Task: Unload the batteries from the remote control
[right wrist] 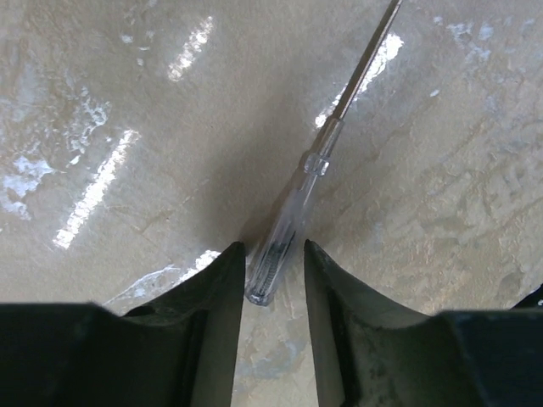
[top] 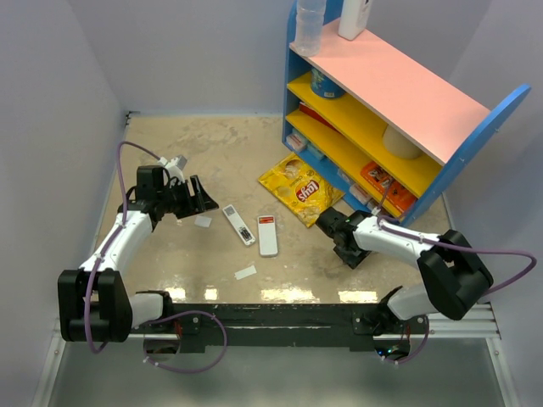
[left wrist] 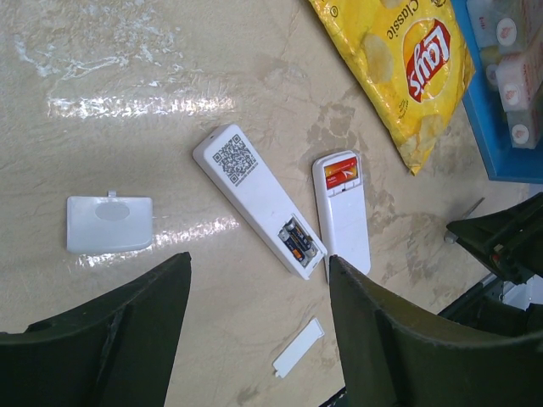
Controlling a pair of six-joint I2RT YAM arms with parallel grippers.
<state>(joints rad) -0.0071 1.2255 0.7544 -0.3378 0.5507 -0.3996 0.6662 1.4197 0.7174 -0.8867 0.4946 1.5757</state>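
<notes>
Though flat, remote control diagonal.

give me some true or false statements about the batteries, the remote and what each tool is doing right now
1. The batteries sit inside the opened remote control. True.
2. The left tool grips the remote control. False: it is open and holds nothing.
3. The right tool's fingers flank a clear-handled screwdriver lying on the table. True.
4. The remote control lies buttons up. False: its back, with a QR code, faces up.
5. The chips bag is on the shelf. False: it lies on the table in front of the shelf.
</notes>
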